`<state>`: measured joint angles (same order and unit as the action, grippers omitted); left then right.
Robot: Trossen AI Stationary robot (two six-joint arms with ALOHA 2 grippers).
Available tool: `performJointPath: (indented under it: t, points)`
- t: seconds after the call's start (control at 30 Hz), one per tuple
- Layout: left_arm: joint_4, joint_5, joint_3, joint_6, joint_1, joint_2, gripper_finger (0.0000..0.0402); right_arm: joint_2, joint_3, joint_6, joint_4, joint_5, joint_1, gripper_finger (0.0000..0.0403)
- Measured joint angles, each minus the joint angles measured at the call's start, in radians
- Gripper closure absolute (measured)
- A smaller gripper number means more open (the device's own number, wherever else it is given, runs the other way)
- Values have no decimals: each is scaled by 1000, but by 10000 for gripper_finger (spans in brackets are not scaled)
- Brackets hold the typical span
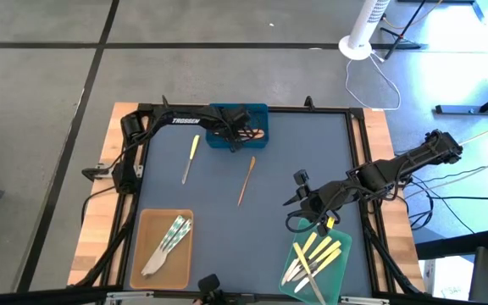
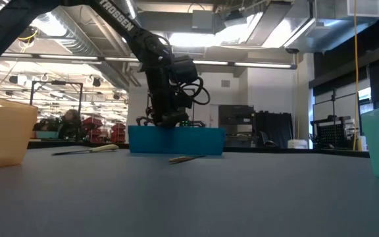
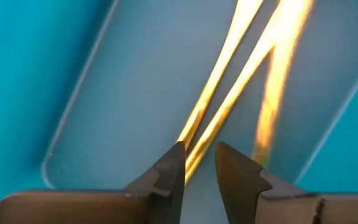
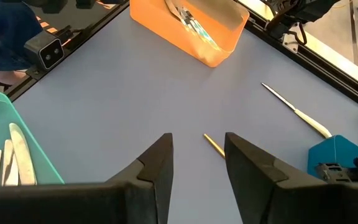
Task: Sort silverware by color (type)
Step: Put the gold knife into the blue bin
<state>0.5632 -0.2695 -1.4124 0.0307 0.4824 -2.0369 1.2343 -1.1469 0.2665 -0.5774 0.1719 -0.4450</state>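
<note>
I have one overhead view, one level with the table [image 1: 295, 161], and two wrist views. High and low views share the blue tray [image 1: 237, 140].

A blue tray [image 1: 261, 110] sits at the far edge of the grey mat [image 1: 312, 152]. A tan tray [image 1: 146, 246] and a green tray [image 1: 293, 284] lie at the near corners. A white fan base [image 1: 356, 47] stands on the floor beyond the table.
</note>
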Motion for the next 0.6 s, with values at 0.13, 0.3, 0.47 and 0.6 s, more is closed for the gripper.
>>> performJointPath:
  t: [0.13,0.3,0.47,0.6]
  points:
    - [0,0,0,0,0,0,308,0,0,0,0,0,0,270]
    - [-6,0,0,0,0,0,294,0,0,0,0,0,0,270]
    - [-7,0,0,0,0,0,279,0,0,0,0,0,0,270]
    - [-28,0,0,-1,0,-1,271,0,0,0,0,0,0,270]
